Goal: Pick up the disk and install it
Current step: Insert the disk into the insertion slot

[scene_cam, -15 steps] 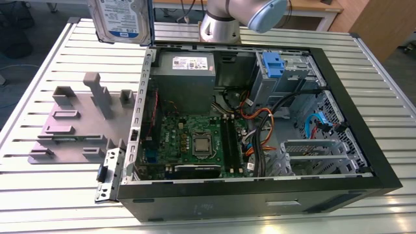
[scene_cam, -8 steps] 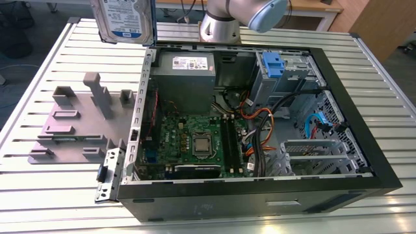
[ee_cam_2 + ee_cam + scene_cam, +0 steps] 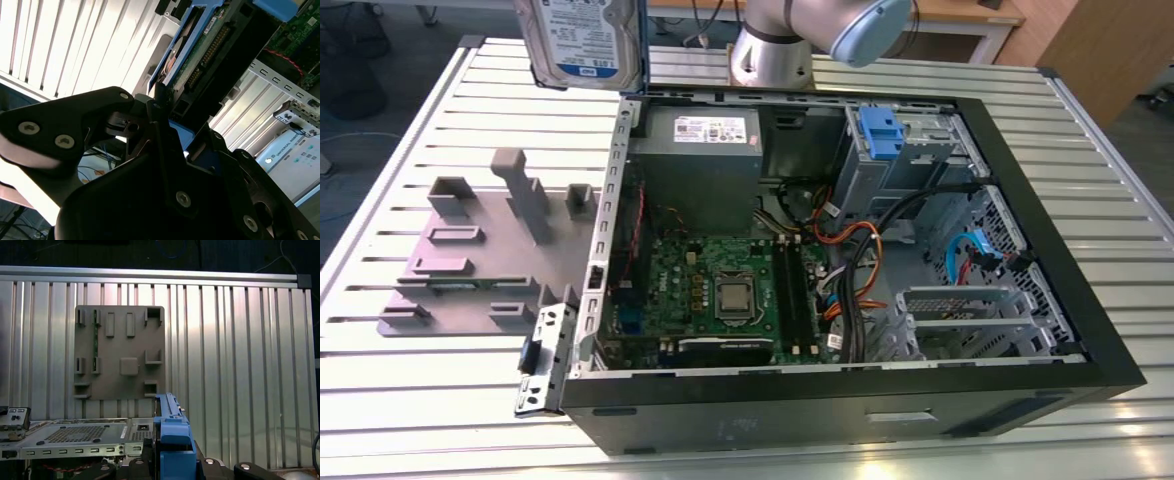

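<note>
The disk (image 3: pixel 584 40), silver-grey with a white-and-blue label and blue rails, hangs upright high above the table. It is over the back left corner of the open computer case (image 3: pixel 1107 350) in the exterior view. In the second wrist view my gripper (image 3: pixel 167 107) is shut on the disk (image 3: pixel 200 47), whose circuit-board side and blue rail run away from the black fingers. In the first wrist view the disk's blue rail (image 3: pixel 172 432) stands edge-on between the gripper's black parts. The robot arm (image 3: pixel 821 30) stands behind the case.
Inside the case are a grey power-supply box (image 3: pixel 700 150), a motherboard (image 3: pixel 720 290), cables, and a drive bay with a blue carrier (image 3: pixel 881 135). A grey plastic stand with upright posts (image 3: pixel 480 250) lies on the slatted metal table (image 3: pixel 400 410), left of the case.
</note>
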Controlling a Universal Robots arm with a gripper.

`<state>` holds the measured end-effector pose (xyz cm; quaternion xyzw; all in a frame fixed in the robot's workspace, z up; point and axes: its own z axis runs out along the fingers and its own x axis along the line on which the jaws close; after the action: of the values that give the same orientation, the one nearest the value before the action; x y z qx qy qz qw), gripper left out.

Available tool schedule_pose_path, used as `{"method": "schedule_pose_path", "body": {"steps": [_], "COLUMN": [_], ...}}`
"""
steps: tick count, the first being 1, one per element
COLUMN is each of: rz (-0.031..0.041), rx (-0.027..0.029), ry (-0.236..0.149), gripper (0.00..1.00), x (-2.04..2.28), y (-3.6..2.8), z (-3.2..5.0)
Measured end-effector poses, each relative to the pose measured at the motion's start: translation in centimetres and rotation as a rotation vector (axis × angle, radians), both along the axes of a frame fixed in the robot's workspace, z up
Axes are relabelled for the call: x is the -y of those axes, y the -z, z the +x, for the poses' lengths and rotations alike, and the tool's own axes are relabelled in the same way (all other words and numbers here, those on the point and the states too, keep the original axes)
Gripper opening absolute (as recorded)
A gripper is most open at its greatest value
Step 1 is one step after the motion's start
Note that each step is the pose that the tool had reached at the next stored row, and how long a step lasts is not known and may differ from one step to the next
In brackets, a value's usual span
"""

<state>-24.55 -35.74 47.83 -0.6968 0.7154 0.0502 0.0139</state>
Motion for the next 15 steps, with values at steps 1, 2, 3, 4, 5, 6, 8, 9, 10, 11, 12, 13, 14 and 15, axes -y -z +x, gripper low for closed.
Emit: {"method": "schedule_pose_path", "body": {"steps": [1,2,3,4,5,6,8,9,10,11,12,13,14,15], "rz": [0.0,-0.0001,0.0,0.0,0.0,0.0,0.0,0.0,-0.0001,0.0,0.0,0.0,0.0,0.0], "rx": [-0.0001,-0.0001,-0.0001,0.0,-0.0001,0.0,0.0,-0.0001,0.0,0.0,0.0,0.0,-0.0001,-0.0001], "ry": [0.0,0.0,0.0,0.0,0.0,0.0,0.0,0.0,0.0,0.0,0.0,0.0,0.0,0.0], "gripper": [0.37,0.37,0.37,0.37,0.37,0.37,0.37,0.37,0.37,0.37,0.37,0.37,0.37,0.37], "x": [0.0,0.0,0.0,0.0,0.0,0.0,0.0,0.0,0.0,0.0,0.0,0.0,0.0,0.0], "y": [0.0,0.0,0.0,0.0,0.0,0.0,0.0,0.0,0.0,0.0,0.0,0.0,0.0,0.0], "z": [0.09,0.17,0.26,0.34,0.43,0.52,0.69,0.78,0.86,0.94,1.01,1.09,1.17,1.25]}}
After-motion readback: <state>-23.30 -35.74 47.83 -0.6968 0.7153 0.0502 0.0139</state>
